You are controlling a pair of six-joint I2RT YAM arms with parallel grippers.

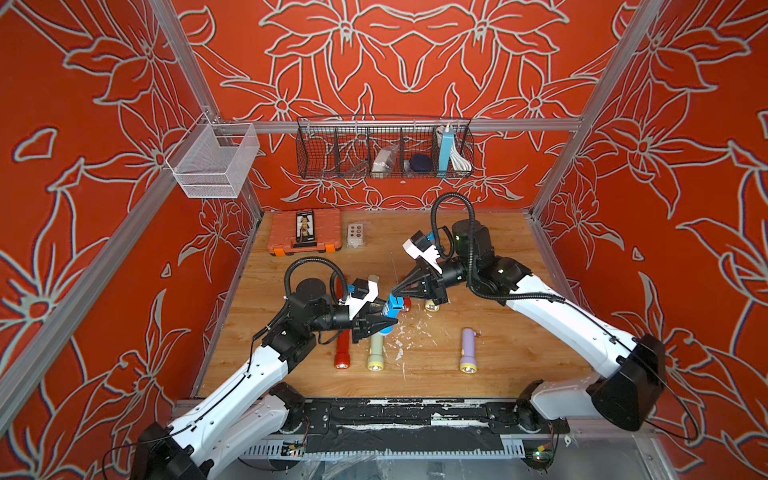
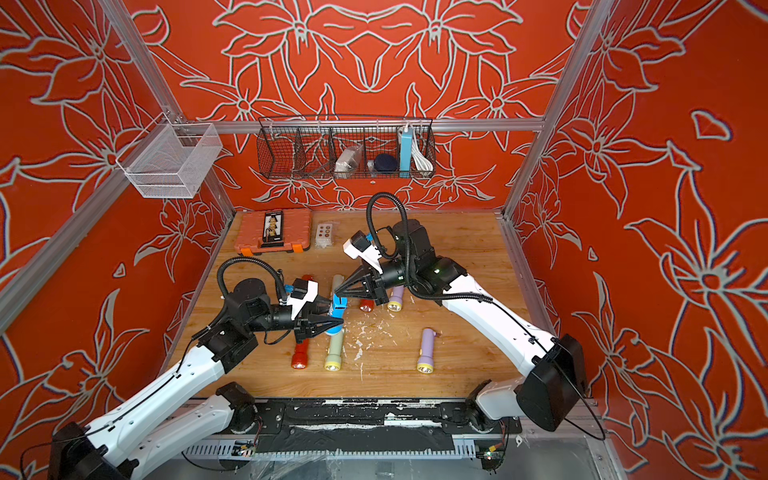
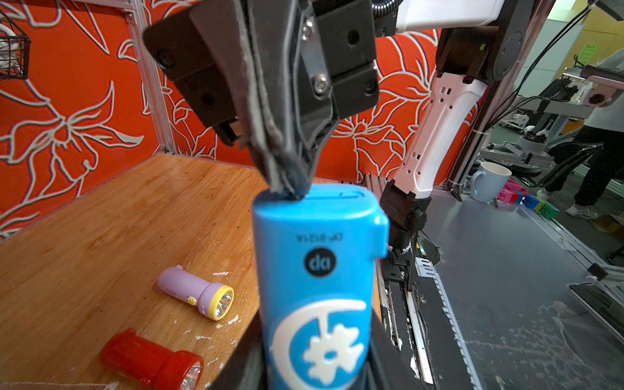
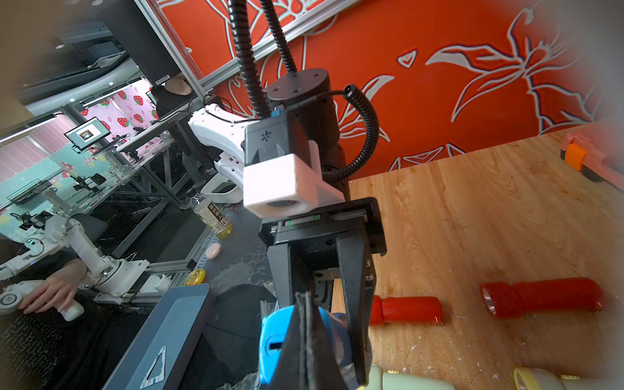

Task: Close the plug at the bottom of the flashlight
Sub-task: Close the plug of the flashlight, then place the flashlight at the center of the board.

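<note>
My left gripper (image 1: 384, 323) (image 2: 334, 323) (image 3: 317, 371) is shut on the body of a blue flashlight (image 1: 390, 308) (image 2: 337, 306) (image 3: 320, 287) (image 4: 273, 334) and holds it above the wooden table, bottom end pointing at the right arm. My right gripper (image 1: 397, 292) (image 2: 337, 293) (image 4: 305, 301) is shut, with nothing between its pads. Its joined tips (image 3: 291, 189) press on the rim of the flashlight's flat bottom end. That end face shows a thin seam (image 3: 349, 194) and a small dark slot (image 4: 275, 345). I cannot make out the plug apart from it.
Several other flashlights lie on the table: red (image 1: 341, 353), pale green (image 1: 375, 353), purple (image 1: 468, 351), and two more under the right arm (image 1: 431, 306). An orange tool case (image 1: 305, 232) sits at the back. A black wire basket (image 1: 384, 170) and a white mesh basket (image 1: 214, 166) hang on the walls.
</note>
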